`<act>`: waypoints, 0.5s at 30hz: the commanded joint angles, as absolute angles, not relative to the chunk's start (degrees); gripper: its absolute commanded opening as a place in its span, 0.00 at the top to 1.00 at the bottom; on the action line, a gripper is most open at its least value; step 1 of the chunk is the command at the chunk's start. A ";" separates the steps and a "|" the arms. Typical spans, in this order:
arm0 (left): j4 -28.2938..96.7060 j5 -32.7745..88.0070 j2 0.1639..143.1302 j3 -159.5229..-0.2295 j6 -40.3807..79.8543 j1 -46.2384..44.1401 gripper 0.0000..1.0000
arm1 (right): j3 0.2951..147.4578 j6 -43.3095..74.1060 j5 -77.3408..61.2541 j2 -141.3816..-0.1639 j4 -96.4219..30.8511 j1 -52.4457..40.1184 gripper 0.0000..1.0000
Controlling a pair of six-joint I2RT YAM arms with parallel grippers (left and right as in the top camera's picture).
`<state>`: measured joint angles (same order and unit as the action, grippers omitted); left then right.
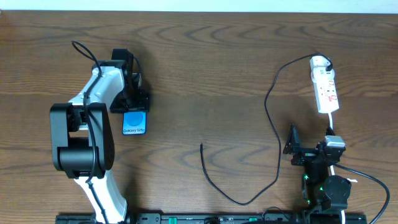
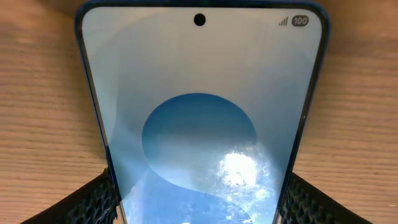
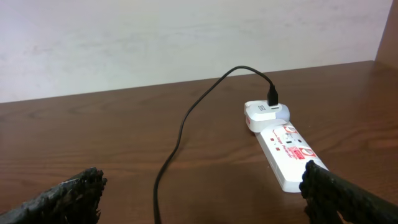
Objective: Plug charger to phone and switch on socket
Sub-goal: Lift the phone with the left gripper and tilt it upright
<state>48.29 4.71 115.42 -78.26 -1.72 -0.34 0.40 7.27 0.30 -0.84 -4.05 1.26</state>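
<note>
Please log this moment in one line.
left gripper: shut on blue-screen smartphone | right gripper: open, empty | thin black charger cable: tip loose on wooden table | white power strip: untouched

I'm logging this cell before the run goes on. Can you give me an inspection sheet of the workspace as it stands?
Surface: brown wood-grain table.
Job's things: phone, screen lit; socket at far right; charger plugged in at the socket's end, its tip lying free, not in the phone.
Clutter: nothing seen.
Grippers: left gripper closed on the phone's sides; right gripper open, empty, near the socket.
Cables: charger loops across the table; thick white cord runs toward the right arm.
Surroundings: pale wall behind the table.
</note>
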 commanded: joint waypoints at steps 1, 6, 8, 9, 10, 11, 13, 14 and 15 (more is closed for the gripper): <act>49.43 5.43 115.87 -81.69 -1.85 -0.40 0.92 | 0.32 8.10 0.93 -0.64 -4.29 0.67 0.01; 49.71 5.78 114.02 -82.17 -1.83 -0.40 0.92 | 0.32 8.12 0.95 -0.64 -4.29 0.67 0.01; 49.69 7.20 112.90 -82.17 -1.85 -0.40 0.93 | 0.32 8.12 0.95 -0.64 -4.29 0.67 0.01; 49.67 7.90 112.46 -82.17 -1.85 -0.40 0.93 | 0.32 8.10 0.95 -0.64 -4.29 0.67 0.01; 49.67 9.26 111.81 -82.17 -1.83 -0.40 0.93 | 0.32 8.10 0.93 -0.64 -4.27 0.67 0.01; 49.65 10.66 111.37 -82.17 -1.83 -0.40 0.93 | 0.32 8.10 0.95 -0.64 -4.29 0.64 0.01; 49.63 14.83 110.45 -82.17 -1.85 -0.40 0.93 | 0.32 8.12 0.93 -0.64 -4.29 0.67 0.01; 49.60 16.56 110.24 -82.17 -1.85 -0.40 0.93 | 0.32 8.12 0.95 -0.64 -4.29 0.67 0.01; 49.41 20.69 109.73 -82.17 -1.83 -0.40 0.92 | 0.32 8.12 0.95 -0.64 -4.29 0.67 0.01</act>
<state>49.32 10.98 113.60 -80.86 -1.72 -0.34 0.40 7.27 0.30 -0.84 -4.05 1.26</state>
